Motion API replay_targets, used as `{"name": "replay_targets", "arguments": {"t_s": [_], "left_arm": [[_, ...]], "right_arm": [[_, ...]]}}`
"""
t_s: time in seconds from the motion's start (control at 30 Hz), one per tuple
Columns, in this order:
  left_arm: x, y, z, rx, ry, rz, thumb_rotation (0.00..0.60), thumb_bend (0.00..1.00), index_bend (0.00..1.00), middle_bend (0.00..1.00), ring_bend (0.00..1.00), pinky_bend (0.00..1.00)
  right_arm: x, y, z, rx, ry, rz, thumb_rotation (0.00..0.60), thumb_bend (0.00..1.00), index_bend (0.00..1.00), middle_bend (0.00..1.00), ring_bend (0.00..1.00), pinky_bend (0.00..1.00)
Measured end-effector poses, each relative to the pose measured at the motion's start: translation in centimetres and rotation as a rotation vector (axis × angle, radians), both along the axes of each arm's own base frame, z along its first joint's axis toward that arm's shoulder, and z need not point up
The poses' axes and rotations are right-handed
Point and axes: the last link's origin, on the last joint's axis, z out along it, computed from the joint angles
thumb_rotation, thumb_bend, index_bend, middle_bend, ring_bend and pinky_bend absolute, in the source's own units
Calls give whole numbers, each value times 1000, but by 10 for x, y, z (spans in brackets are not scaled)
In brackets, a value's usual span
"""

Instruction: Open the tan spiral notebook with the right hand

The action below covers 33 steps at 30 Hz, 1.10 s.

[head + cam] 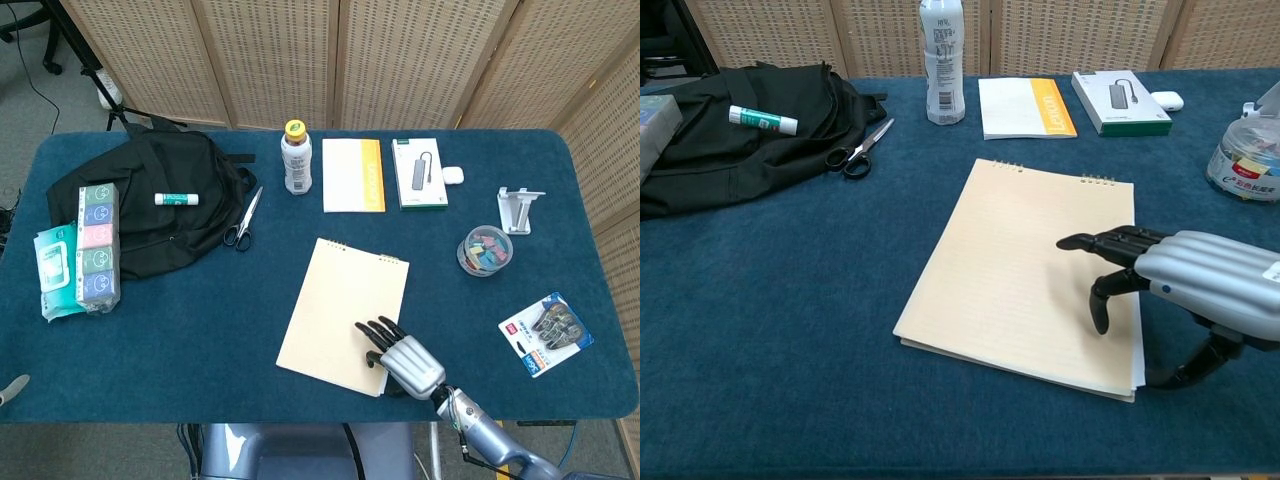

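The tan spiral notebook (340,312) (1025,272) lies closed and flat in the middle of the blue table, its wire binding at the far edge. My right hand (400,359) (1185,277) hovers over the notebook's near right corner. Its fingers (1102,244) are spread and reach left above the cover, while the thumb hangs down by the right edge. It holds nothing. My left hand is not in either view.
A black backpack (150,200) with a glue stick (176,199) lies at the left, scissors (243,220) beside it. A bottle (296,158), an orange-edged pad (353,174) and a boxed hub (419,172) line the far side. A clip jar (484,250) stands at the right.
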Motion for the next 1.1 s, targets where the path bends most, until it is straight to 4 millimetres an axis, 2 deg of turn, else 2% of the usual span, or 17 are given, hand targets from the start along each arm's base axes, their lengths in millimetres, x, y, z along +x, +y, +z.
{"name": "replay_targets", "arguments": {"t_s": [0.43,0.77,1.1], "left_arm": [[0,1,-1,-6,0,1,600,0,0,0,0,0],[-1,1,1,-3,-8,1,600,0,0,0,0,0],[-1,1,2,-4,-12,1,600,0,0,0,0,0]], "right_arm": [[16,-5,-13,-4,-70,-15,600,260,468,0,0,0],[32,-17,-17,-78,-166,-40,600,359,471,0,0,0],[38,-28,-23,-144,-195,-51,600,363,476,0,0,0]]}}
